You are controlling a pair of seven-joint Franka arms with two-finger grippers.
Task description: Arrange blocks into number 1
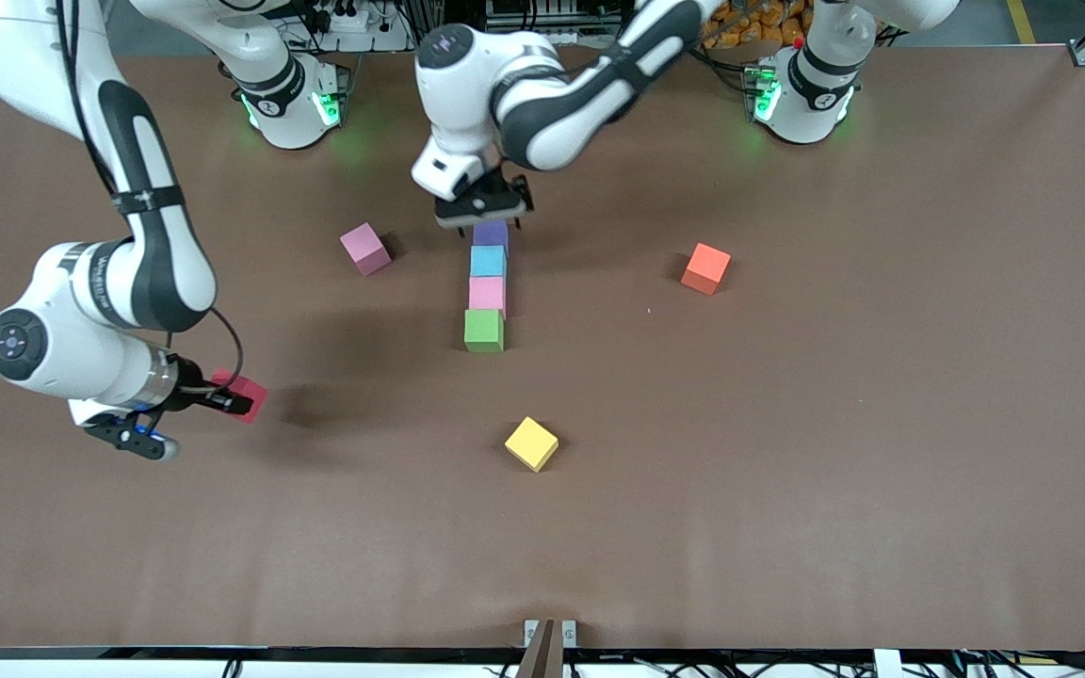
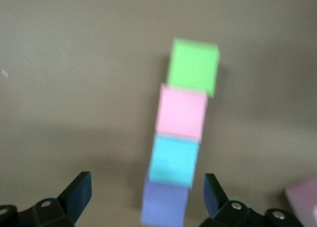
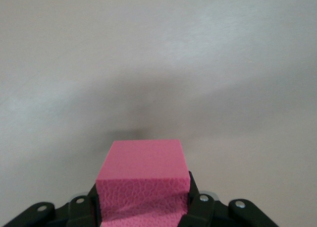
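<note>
Left claw released over purple block; right claw grasping red block; pink-purple cube nearby.

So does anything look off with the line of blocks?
Slightly. The green block at the near end sits a bit off line from the pink, blue and purple ones. Otherwise nothing stands out.
</note>
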